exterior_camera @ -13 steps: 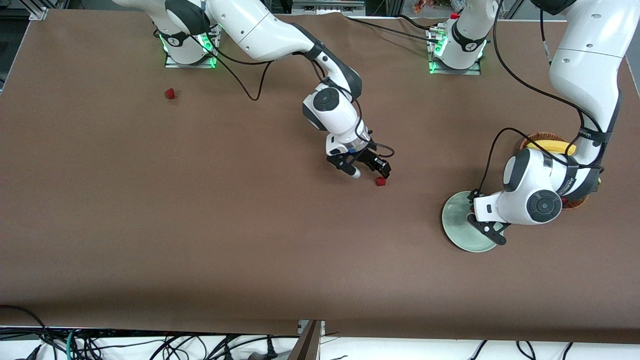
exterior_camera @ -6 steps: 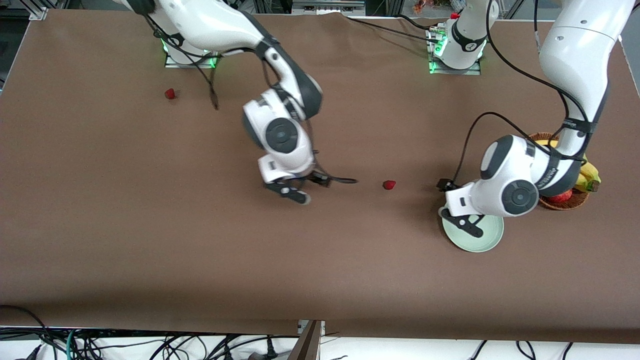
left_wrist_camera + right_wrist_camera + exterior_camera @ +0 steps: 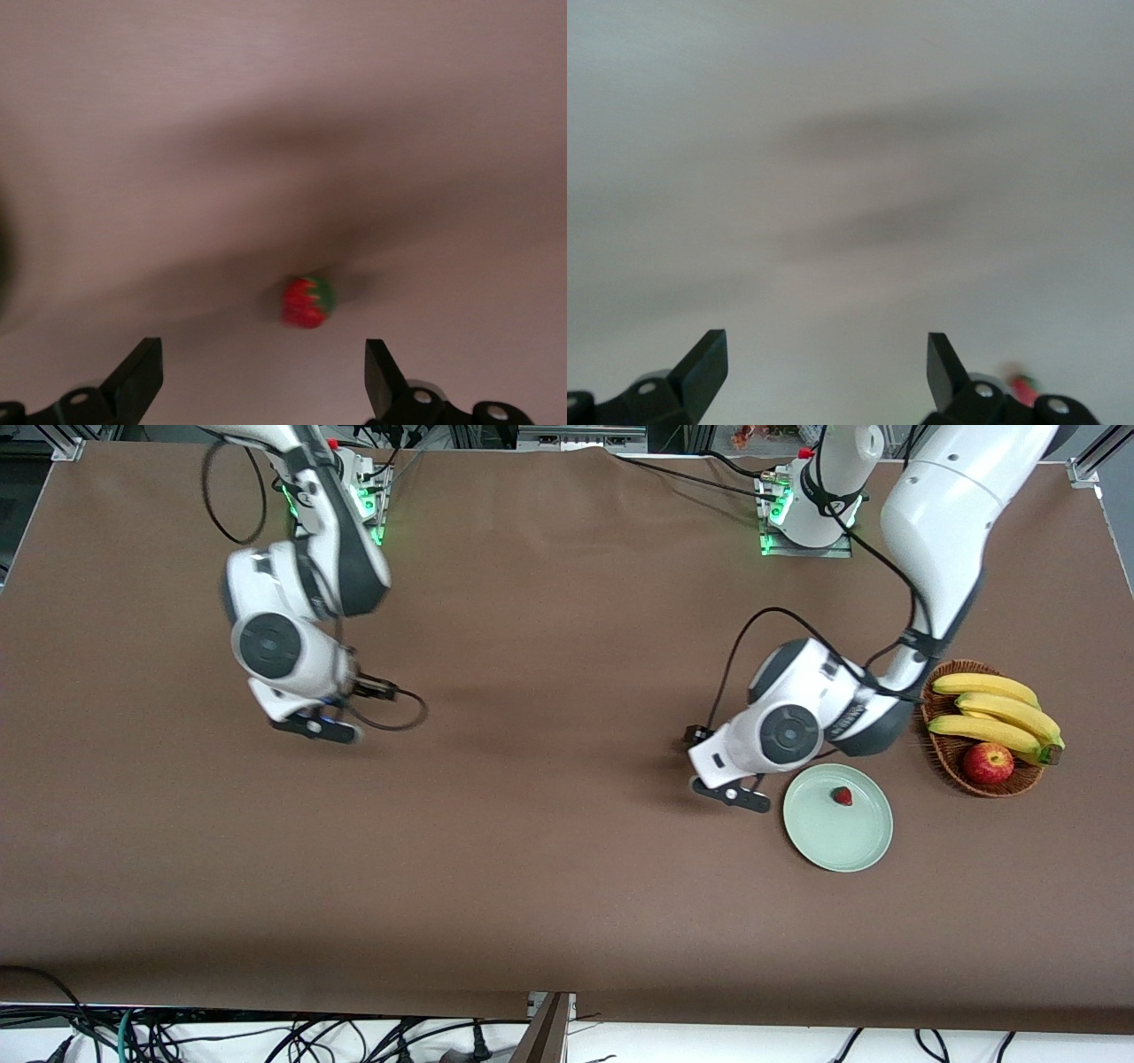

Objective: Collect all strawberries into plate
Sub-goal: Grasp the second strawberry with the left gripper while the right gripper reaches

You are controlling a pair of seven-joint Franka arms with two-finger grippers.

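Front view: plate (image 3: pixel 837 843) sits lower right of frame on the counter (image 3: pixel 549 886), one strawberry (image 3: pixel 842 795) on it near the upper rim. Basket (image 3: pixel 952 753) with bananas (image 3: pixel 992 713) and an apple (image 3: pixel 988 763) is just beside the plate, on the side away from the left arm's end.

Left gripper (image 3: pixel 728 790) hangs over bare counter just beside the plate, at center-right of frame. Left wrist view shows its fingers (image 3: pixel 137 381) spread apart, nothing held, a second strawberry (image 3: pixel 307 302) on the counter between them.

Right gripper (image 3: pixel 314 728) is over bare counter in the upper left of frame, fingers (image 3: pixel 700 365) apart, empty. A blurred red bit shows at the right wrist view's lower edge; can't tell what it is.
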